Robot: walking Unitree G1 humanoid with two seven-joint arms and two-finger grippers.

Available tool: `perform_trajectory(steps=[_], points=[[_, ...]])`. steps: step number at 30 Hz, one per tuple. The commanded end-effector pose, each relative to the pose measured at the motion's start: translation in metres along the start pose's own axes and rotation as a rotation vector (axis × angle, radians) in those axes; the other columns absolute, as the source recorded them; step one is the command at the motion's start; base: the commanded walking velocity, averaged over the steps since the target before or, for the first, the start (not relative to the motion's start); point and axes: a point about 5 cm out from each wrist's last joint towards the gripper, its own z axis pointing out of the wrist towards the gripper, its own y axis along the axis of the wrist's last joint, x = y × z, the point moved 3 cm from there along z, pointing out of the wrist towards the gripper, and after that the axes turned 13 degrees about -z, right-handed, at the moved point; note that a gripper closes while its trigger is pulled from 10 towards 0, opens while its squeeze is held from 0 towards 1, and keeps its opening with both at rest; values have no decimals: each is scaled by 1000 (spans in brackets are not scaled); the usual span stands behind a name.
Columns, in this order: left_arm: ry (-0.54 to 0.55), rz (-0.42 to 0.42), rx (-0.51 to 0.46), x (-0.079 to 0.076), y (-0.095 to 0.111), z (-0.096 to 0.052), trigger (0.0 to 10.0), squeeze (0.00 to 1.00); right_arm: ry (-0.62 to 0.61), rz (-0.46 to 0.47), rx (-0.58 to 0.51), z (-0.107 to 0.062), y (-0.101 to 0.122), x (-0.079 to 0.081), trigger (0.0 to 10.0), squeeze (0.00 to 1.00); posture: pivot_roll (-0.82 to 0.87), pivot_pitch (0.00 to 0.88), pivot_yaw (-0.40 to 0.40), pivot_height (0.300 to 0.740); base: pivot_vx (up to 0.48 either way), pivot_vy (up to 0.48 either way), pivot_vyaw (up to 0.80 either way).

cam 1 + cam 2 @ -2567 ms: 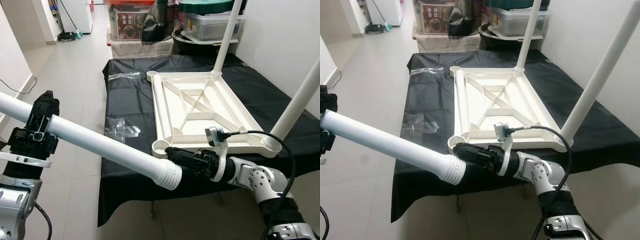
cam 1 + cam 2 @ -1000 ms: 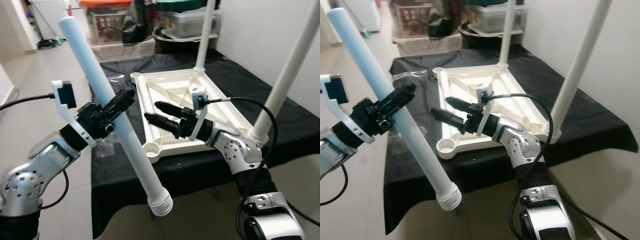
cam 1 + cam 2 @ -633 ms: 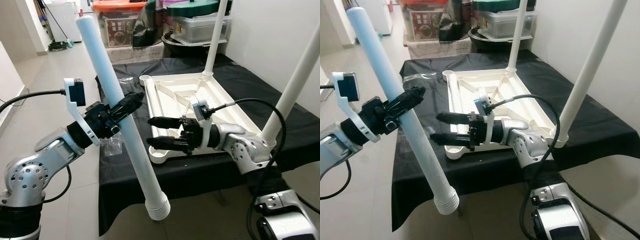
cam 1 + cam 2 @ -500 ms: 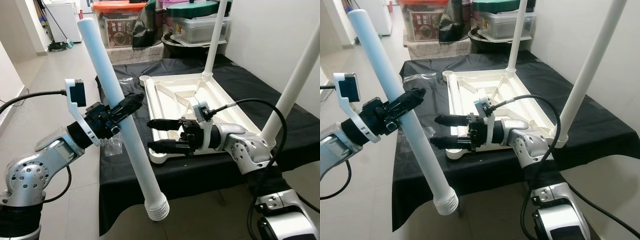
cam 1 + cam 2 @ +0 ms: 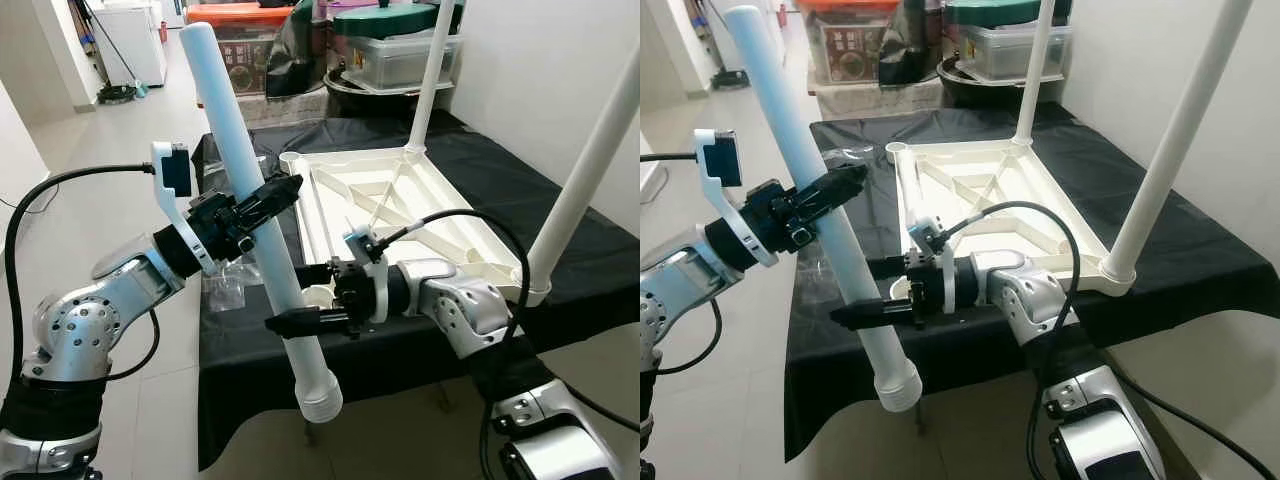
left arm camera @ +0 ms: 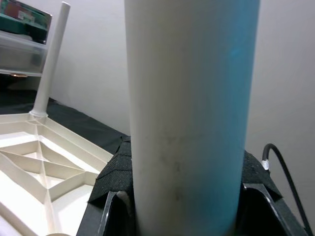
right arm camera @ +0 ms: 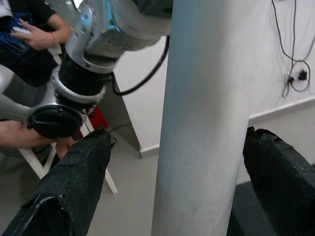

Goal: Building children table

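A long white table leg hangs tilted, its ribbed end pointing down just in front of the table's edge. My left gripper is shut on its middle, black pads pressed to both sides. My right gripper is open, one finger on each side of the leg's lower part without closing on it. The white tabletop lies upside down on the black cloth. Two legs stand in its corners: one far, one near right. The near-left socket is empty.
The black cloth covers the work table. Clear plastic bags lie on its left part. Storage boxes stand behind it, a white wall on the right and tiled floor on the left. A seated person's hand shows nearby.
My right gripper has swung left, and its open fingers now straddle the lower part of the leg. The left arm has brought the leg closer to the tabletop's near-left corner.
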Motion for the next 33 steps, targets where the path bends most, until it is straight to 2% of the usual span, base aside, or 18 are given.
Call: perform_trajectory(steps=[1,7,14,29,30,31,33], points=[[-20,6,4,-1,0,5,10000,0,12,5,33,6,-2,1,10000,0,41,5,9,740,0,0,0],[-25,13,-1,1,3,10,10000,0,16,19,78,12,-7,1,10000,0,40,11,9,740,0,0,0],[-47,24,0,1,3,20,10000,0,-31,28,120,23,-12,-5,10000,0,24,15,14,740,0,0,0],[-53,32,-12,3,4,25,10000,0,-88,56,172,35,-18,-13,10000,0,21,15,12,740,0,0,0],[-54,33,-12,4,4,25,10000,0,-93,55,172,36,-18,-14,9686,0,22,17,13,740,0,0,0],[-54,34,-12,4,4,25,10000,0,-94,51,169,36,-18,-15,4078,0,18,19,12,740,0,0,0],[-54,34,-13,5,4,25,10000,0,-94,48,168,37,-17,-15,4078,0,18,19,12,740,0,0,0]])
